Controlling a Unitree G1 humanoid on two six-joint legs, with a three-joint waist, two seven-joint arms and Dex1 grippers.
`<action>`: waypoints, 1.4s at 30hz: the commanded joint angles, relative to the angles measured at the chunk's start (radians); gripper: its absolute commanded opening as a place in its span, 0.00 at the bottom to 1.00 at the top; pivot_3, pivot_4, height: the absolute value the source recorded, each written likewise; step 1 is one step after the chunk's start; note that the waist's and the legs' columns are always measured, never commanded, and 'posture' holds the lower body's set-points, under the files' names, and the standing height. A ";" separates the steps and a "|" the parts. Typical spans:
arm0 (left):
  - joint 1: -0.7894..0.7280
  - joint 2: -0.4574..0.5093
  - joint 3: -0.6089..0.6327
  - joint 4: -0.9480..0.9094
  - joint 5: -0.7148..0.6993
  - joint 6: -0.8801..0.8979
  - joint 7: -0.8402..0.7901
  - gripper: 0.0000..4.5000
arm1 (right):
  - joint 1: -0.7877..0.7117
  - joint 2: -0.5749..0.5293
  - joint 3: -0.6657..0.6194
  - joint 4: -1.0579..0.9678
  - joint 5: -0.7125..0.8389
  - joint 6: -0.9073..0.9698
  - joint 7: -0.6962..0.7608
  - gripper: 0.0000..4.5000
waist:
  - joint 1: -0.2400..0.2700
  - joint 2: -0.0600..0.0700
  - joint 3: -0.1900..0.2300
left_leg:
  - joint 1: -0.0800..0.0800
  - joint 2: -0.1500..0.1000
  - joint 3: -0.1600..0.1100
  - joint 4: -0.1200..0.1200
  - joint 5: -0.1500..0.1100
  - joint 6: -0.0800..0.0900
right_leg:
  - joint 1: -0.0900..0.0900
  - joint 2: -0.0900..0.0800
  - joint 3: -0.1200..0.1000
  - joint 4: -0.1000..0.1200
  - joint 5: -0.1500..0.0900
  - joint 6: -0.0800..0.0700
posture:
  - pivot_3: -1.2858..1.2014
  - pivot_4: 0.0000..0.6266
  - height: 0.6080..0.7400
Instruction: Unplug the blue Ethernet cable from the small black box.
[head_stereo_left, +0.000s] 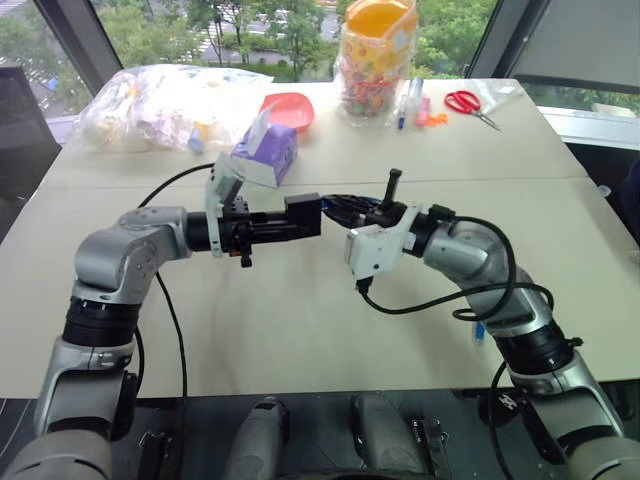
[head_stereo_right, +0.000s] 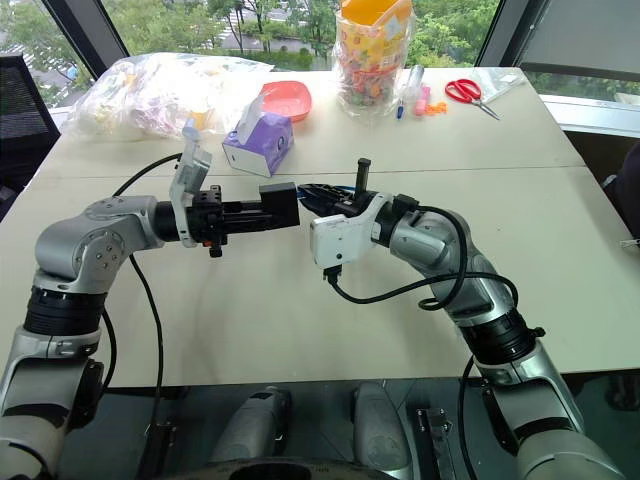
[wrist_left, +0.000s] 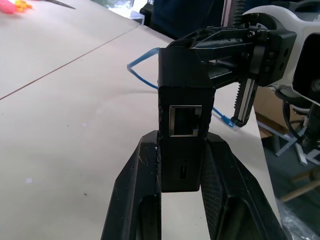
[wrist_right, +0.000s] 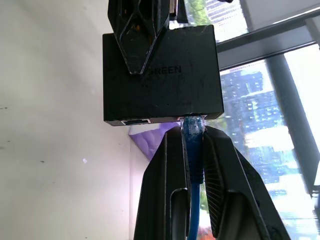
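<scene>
The small black box hangs above the table's middle, my left gripper shut on its two flat sides. In the left wrist view an empty port on the box faces the camera. The blue Ethernet cable runs between my right gripper's fingers, and its plug sits in a port on the box's edge. My right gripper is shut on that plug, right against the box. Both grippers meet tip to tip in the eye views. More of the blue cable trails behind the box.
Just behind the grippers stands a purple tissue box. Farther back are a red bowl, a clear plastic bag, a jar of sweets and red scissors. Bare table lies below the arms.
</scene>
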 joint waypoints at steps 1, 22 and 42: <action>0.000 0.029 0.002 -0.015 0.011 -0.028 -0.035 0.10 | -0.016 -0.004 -0.028 -0.068 0.191 0.115 0.123 0.26 | -0.001 0.000 0.000 | 0.000 0.000 0.000 0.000 0.000 0.000 | 0.000 0.000 0.000 0.000 0.000 0.000 | 0.52 0.24 1.00; -0.019 0.180 -0.018 -0.016 0.031 -0.106 -0.283 0.10 | -0.356 0.038 -0.203 0.090 1.052 1.441 0.316 0.83 | -0.003 0.000 0.000 | 0.000 0.000 -0.001 -0.001 -0.001 0.001 | -0.001 0.000 -0.001 0.000 0.000 0.000 | 0.52 0.24 1.00; 0.007 0.176 -0.014 -0.037 0.023 -0.101 -0.258 0.10 | -0.351 0.042 -0.147 0.057 1.090 1.458 0.262 0.53 | -0.001 0.000 0.000 | -0.001 0.000 0.000 0.000 -0.001 0.001 | -0.002 0.000 -0.001 0.000 0.000 0.000 | 0.52 0.24 1.00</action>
